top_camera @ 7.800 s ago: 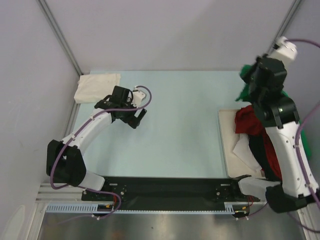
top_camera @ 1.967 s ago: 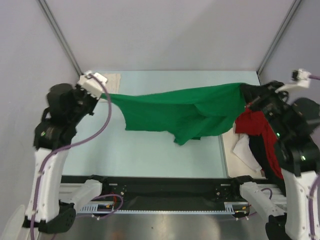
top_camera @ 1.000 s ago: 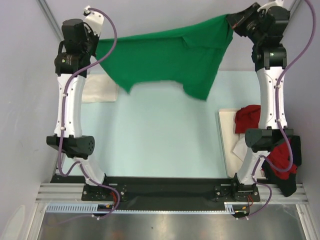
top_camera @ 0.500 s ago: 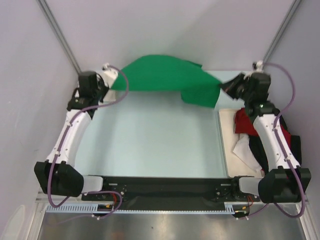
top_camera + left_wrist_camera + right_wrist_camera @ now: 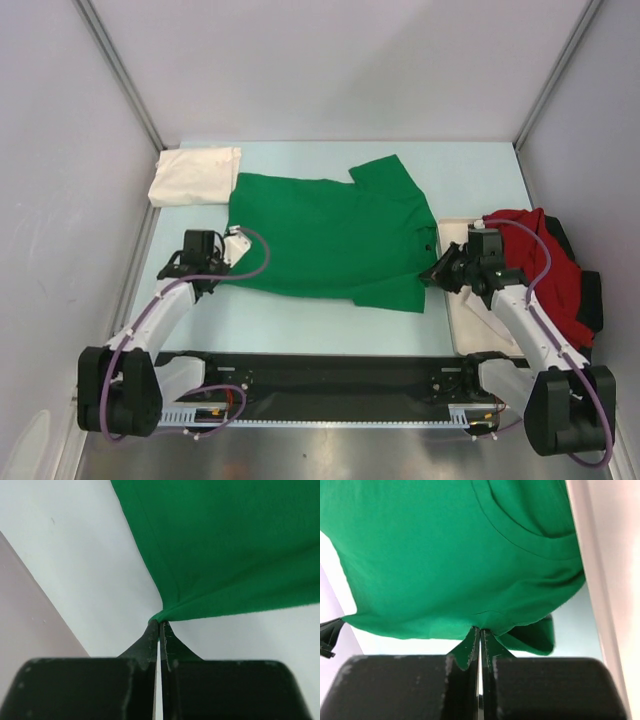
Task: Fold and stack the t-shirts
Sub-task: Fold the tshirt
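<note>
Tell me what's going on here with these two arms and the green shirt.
Both arms are laying a green t-shirt out on the table. The left gripper is pinched shut on its near left corner and the right gripper on its right edge. A cream t-shirt lies folded at the far left corner. A red t-shirt and a dark t-shirt are heaped on the tray at the right, not yet folded.
</note>
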Robot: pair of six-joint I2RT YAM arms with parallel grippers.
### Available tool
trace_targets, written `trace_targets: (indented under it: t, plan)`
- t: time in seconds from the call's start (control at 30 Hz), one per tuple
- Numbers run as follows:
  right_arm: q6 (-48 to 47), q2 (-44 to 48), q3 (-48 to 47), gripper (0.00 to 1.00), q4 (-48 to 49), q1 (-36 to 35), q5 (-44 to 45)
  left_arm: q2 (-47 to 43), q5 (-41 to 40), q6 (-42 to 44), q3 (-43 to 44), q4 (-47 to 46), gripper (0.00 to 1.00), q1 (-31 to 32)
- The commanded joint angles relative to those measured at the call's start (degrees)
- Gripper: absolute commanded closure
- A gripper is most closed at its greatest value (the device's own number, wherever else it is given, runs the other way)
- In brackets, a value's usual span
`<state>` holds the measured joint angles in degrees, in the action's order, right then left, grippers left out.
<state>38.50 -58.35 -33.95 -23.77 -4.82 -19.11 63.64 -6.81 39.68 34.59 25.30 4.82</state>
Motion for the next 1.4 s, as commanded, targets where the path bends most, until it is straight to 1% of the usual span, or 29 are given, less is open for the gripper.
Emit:
trace_targets:
  t: [0.0, 0.1, 0.17, 0.23, 0.3, 0.33, 0.37, 0.43, 0.47, 0.53, 0.7, 0.87, 0.93, 0.97, 1.0, 1.03, 1.07, 1.1, 1.17, 1.23, 1.27, 1.3, 1.37]
  plan:
    - [-0.6, 3.7, 0.3, 1.0, -5.4, -0.5, -0.7, -5.6, -2.0, 1.4, -2.2, 1.6, 1.0, -0.5]
    - [0.8, 6.7, 1.8, 1.0, -5.1, -1.9, 0.2, -7.6, -1.9, 1.7, -3.1, 4.4, 1.0, -0.5]
    - [0.7, 6.2, 2.1, 1.0, -2.9, -2.5, 0.7, -6.2, -1.6, 1.3, -2.4, 3.5, 1.0, -0.5]
    - [0.3, 2.5, 0.8, 1.0, 0.9, -2.5, 1.2, -3.0, -1.2, 0.7, -1.2, 0.6, 1.0, -0.5]
    - [-1.8, -1.6, -3.1, 1.0, 4.0, -2.5, 1.0, 0.2, 0.0, -0.2, 3.0, -0.2, 1.0, -0.5]
    - [-2.7, -5.6, -4.5, 1.0, 4.7, -2.5, 2.1, 1.9, 0.5, -1.3, 4.8, -0.9, 1.0, -0.5]
    - [-4.5, -7.9, -7.4, 1.0, 5.4, -2.4, 2.5, 5.8, 0.7, -1.6, 8.1, -1.3, 1.0, -0.5]
    - [-6.0, -13.8, -10.1, 1.0, 7.1, -2.0, 4.6, 9.6, 0.7, -2.1, 11.3, -2.6, 1.0, -0.6]
    - [-6.8, -15.5, -11.3, 1.0, 7.5, -1.9, 4.9, 13.5, 0.5, -2.3, 14.1, -3.0, 1.0, -0.6]
    - [-8.3, -20.1, -14.3, 1.0, 8.8, -1.0, 5.0, 17.2, 0.0, -2.8, 16.8, -3.8, 1.0, -0.5]
    - [-10.1, -28.9, -19.6, 1.0, 10.6, 0.9, 3.4, 27.0, -2.2, -3.4, 23.7, -5.5, 1.0, -0.5]
    - [-11.3, -35.3, -25.5, 1.0, 10.8, 1.8, 2.3, 33.5, -3.1, -5.3, 30.3, -4.8, 1.0, -0.5]
    - [-11.4, -37.7, -26.8, 1.0, 10.9, 1.9, 2.1, 35.3, -3.1, -5.9, 31.2, -4.6, 1.0, -0.5]
    - [-11.7, -38.2, -27.7, 0.97, 10.9, 1.9, 1.9, 35.7, -2.9, -6.0, 31.7, -4.5, 1.0, -0.5]
    - [-11.8, -39.5, -28.2, 0.91, 10.9, 1.9, 1.8, 36.1, -2.9, -6.0, 31.8, -4.5, 1.0, -0.5]
    - [-12.0, -40.0, -28.5, 0.83, 10.5, 1.9, 1.6, 36.3, -2.8, -6.2, 31.9, -4.6, 1.0, -0.6]
    - [-12.5, -40.4, -29.8, 0.67, 9.3, 1.9, 1.4, 36.6, -2.5, -6.2, 32.1, -4.6, 0.99, -0.5]
    - [-12.7, -40.5, -30.3, 0.62, 8.4, 1.8, 2.0, 36.7, -2.1, -6.4, 32.1, -4.3, 0.98, -0.6]
    - [-13.9, -39.3, -30.8, 0.57, 5.9, 1.3, 3.7, 36.8, -1.3, -6.5, 32.1, -4.0, 0.96, -0.5]
    - [-14.9, -35.6, -30.1, 0.56, 4.1, -0.9, 8.2, 36.8, -0.9, -6.6, 31.9, -3.9, 0.96, -0.5]
    - [-15.4, -34.4, -29.9, 0.56, 1.5, -2.2, 10.4, 36.8, -0.8, -6.8, 31.8, -3.9, 0.95, -0.5]
    - [-15.5, -32.8, -28.4, 0.56, 0.1, -3.3, 15.5, 36.8, -1.0, -7.0, 31.7, -3.8, 0.94, -0.5]
    - [-14.4, -28.8, -25.8, 0.57, -2.2, -6.7, 19.0, 36.5, -1.1, -7.1, 31.3, -3.9, 0.93, -0.5]
